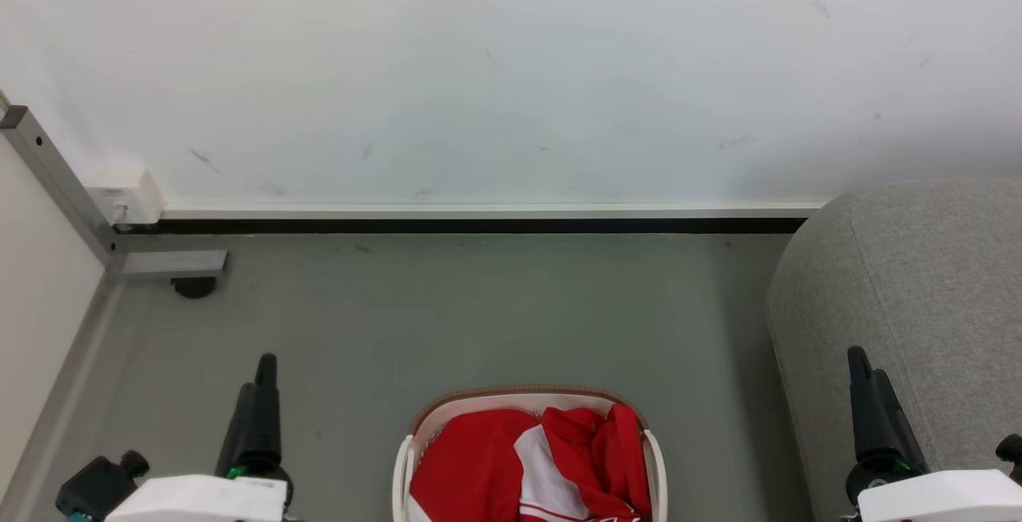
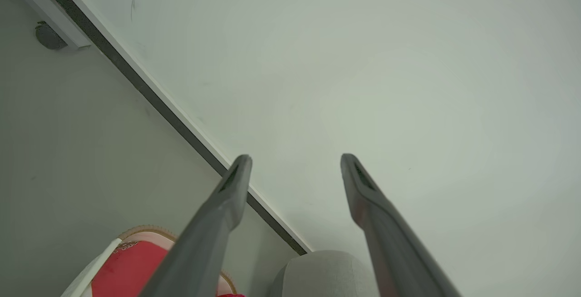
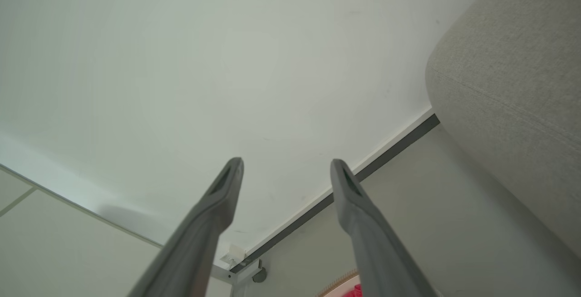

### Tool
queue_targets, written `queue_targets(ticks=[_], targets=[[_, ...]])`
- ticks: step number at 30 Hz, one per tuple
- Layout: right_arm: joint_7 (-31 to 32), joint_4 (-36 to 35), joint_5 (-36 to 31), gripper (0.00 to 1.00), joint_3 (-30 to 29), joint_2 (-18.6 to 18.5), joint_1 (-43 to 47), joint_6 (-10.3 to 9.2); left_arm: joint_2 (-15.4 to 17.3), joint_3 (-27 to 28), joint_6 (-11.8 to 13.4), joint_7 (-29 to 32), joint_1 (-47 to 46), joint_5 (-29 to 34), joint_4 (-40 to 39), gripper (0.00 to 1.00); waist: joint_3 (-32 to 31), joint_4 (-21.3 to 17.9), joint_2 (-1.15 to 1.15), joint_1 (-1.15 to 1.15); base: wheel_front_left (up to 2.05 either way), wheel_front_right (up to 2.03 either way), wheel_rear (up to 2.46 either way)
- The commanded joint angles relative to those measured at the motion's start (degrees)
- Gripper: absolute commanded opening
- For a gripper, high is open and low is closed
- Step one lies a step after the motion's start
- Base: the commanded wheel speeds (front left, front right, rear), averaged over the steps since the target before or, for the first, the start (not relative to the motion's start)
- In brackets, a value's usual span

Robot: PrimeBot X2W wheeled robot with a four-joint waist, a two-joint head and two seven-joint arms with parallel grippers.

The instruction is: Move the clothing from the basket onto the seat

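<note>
Head view: the clothing [image 1: 511,466] fills the basket [image 1: 527,391] at 6 o'clock, with the seat [image 1: 918,282] at 4. Left wrist: left tool [image 2: 295,158] spread, empty. Right wrist: right tool [image 3: 287,163] likewise. Best to reach deep and pinch a thick fold, clear of the rim.

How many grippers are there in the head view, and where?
2. The left gripper at lower left, left of the basket; the right gripper at lower right, before the sofa. None seems hidden.
</note>
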Motion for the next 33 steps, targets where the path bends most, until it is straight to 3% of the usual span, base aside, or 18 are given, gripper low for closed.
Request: queue_targets(ticks=[1, 21, 33], targets=[[-0.52, -1.08, -1.43, 1.00, 0.22, -0.51, -1.30, -0.03, 0.61, -0.12, 0.18, -0.53, -0.74, 2.00, -1.10, 1.00, 0.00, -0.01, 0.00, 0.00, 0.00, 0.00, 0.00], [-4.07, -1.61, -22.54, 1.00, 3.37, -1.16, -1.45, -0.05, 1.02, -4.44, 3.79, -4.05, 0.14, 25.71, -1.86, 1.00, -0.14, -0.11, 0.00, 0.00, 0.00, 0.00, 0.00], [-5.94, -1.08, -30.00, 1.00, 4.20, -0.88, -1.39, -0.06, 1.41, -5.97, 5.24, -5.95, 0.12, 32.64, -1.63, 1.00, -0.25, -0.21, 0.00, 0.00, 0.00, 0.00, 0.00]])
